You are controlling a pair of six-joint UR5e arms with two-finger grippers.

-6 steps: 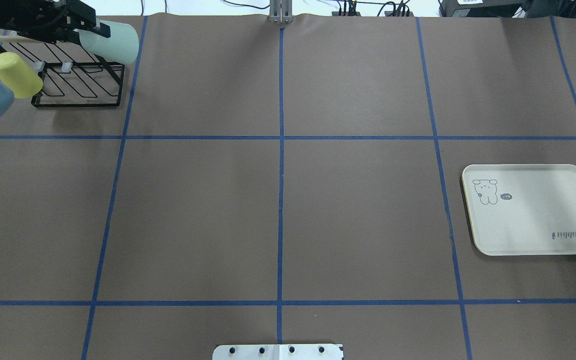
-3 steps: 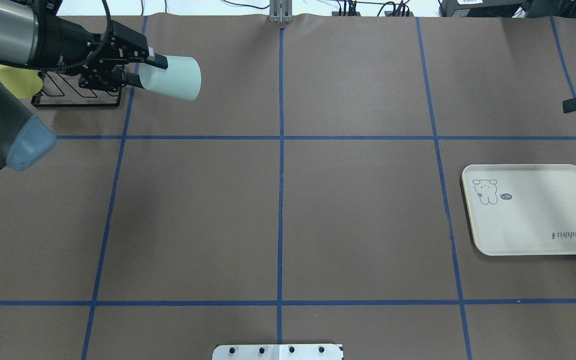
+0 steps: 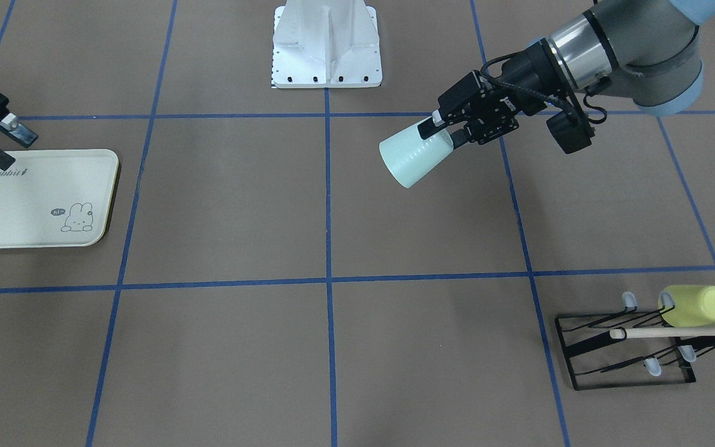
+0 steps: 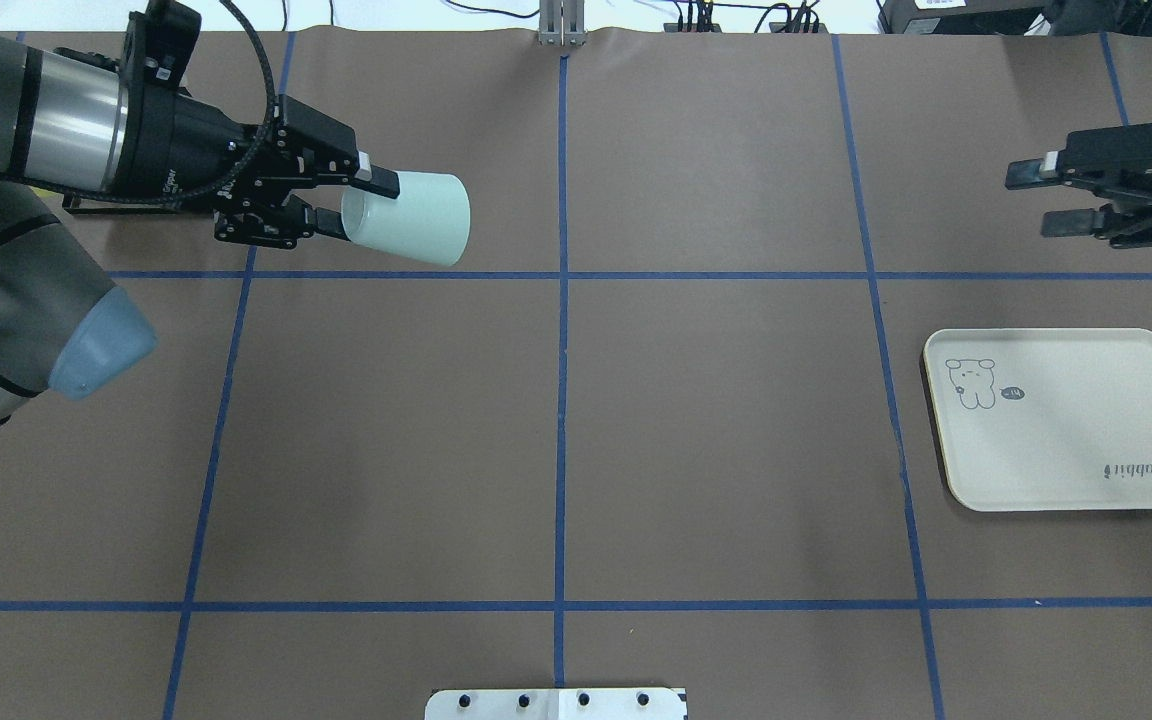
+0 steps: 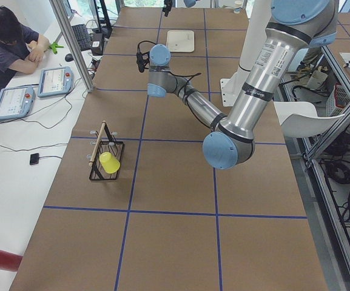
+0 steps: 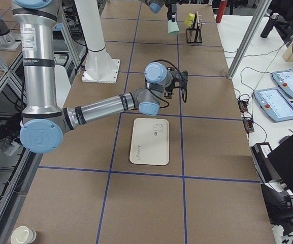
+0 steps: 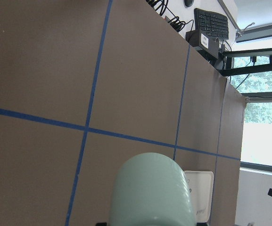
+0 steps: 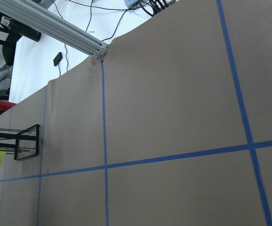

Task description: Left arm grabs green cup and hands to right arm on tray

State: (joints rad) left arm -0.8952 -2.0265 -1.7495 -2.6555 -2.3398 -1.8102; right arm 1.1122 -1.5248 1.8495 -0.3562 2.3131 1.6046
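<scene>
- Two black fingers of the left gripper [image 4: 358,206] are clamped on the small pale mint-green plastic cup [image 4: 411,218]. They pinch only the end nearest the wrist.
- Held that way, the green cup lies sideways in the air above the brown paper table [image 4: 556,450], short of the centre tape line.
- Across the table, the right gripper [image 4: 1038,200] has its jaws spread with nothing between them. It hovers near the far edge of the pale cream rectangular plastic tray [image 4: 1066,450].
- You are in the carry, I judge. Bring the cup on level and offer its free end, so the right fingers have bare wall to close on.
- Expect a slick grip, since the tumbler is smooth, handleless and slightly tapered. Let the right jaws close fully across the body before you release the left ones.
- Low-lipped and round-cornered, the tray looks hard and flat, so the cup should stand well on it.
- Leave the yellow-green cup [image 3: 696,305] on the black wire rack [image 3: 624,357].
</scene>
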